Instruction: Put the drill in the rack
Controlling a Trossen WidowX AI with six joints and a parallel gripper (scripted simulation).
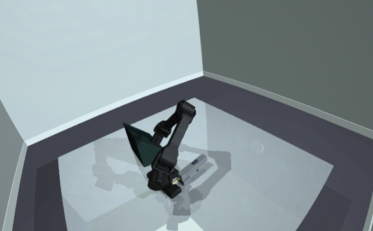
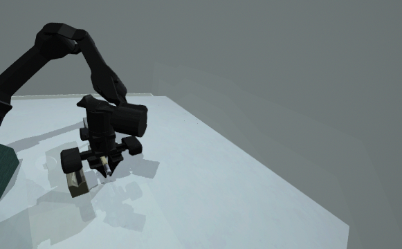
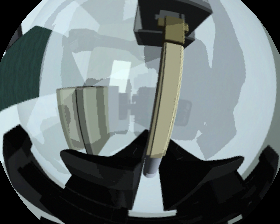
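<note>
We have the tool (image 1: 179, 183) (image 2: 107, 176) (image 3: 152, 133) closed on the drill (image 1: 176, 180) (image 2: 104, 162) (image 3: 166, 100), which is above the desk (image 1: 269, 179) (image 2: 201, 180) (image 3: 56, 65). In the wrist view, the rack (image 2: 77, 188) (image 3: 97, 117) lies toward nine o'clock of it. We should align the drill with the groove, then lower it gently, keeping the grip firm.

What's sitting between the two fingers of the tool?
A tan bar with a grey end, clamped by the tool; the wrist view shows it.
</note>
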